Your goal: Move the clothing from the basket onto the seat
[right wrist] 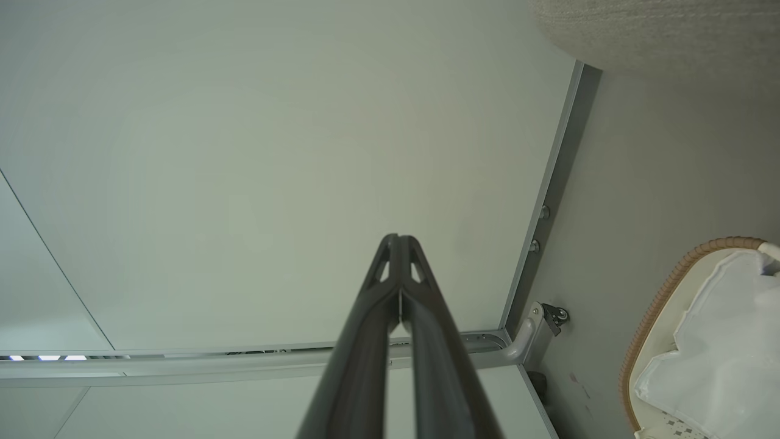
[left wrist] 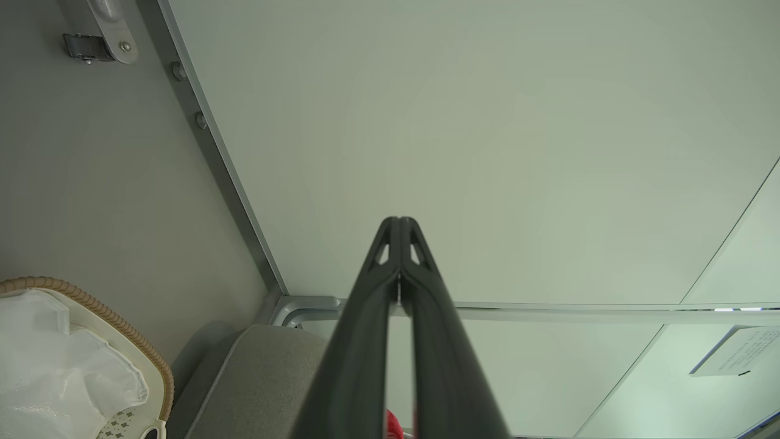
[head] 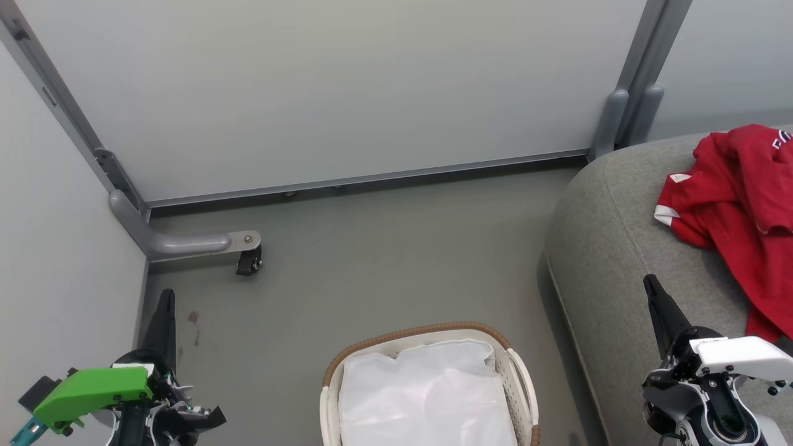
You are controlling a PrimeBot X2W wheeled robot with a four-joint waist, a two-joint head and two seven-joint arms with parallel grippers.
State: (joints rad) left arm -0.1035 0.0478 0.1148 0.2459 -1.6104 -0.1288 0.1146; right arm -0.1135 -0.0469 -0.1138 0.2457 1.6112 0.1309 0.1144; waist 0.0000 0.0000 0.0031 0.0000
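The red clothing [head: 740, 204] with white trim lies crumpled on the grey seat [head: 613, 248] at the right; a sliver of the clothing [left wrist: 393, 425] shows between the left fingers. The white basket [head: 517, 378] with a brown woven rim stands on the floor at the bottom centre, holding just its white liner [head: 427, 396]. My left gripper [head: 166, 296] points up at the lower left, shut and empty, left of the basket. At the lower right my right gripper [head: 649, 282] is over the seat's front, shut with nothing in it. Both wrist views show the fingertips pressed together, left gripper [left wrist: 399, 221] and right gripper [right wrist: 399, 238].
Pale partition walls [head: 347, 87] close off the back and left, with a grey metal foot and caster [head: 248, 260] on the floor at the left. Bare grey floor [head: 384, 260] lies between the basket, the walls and the seat.
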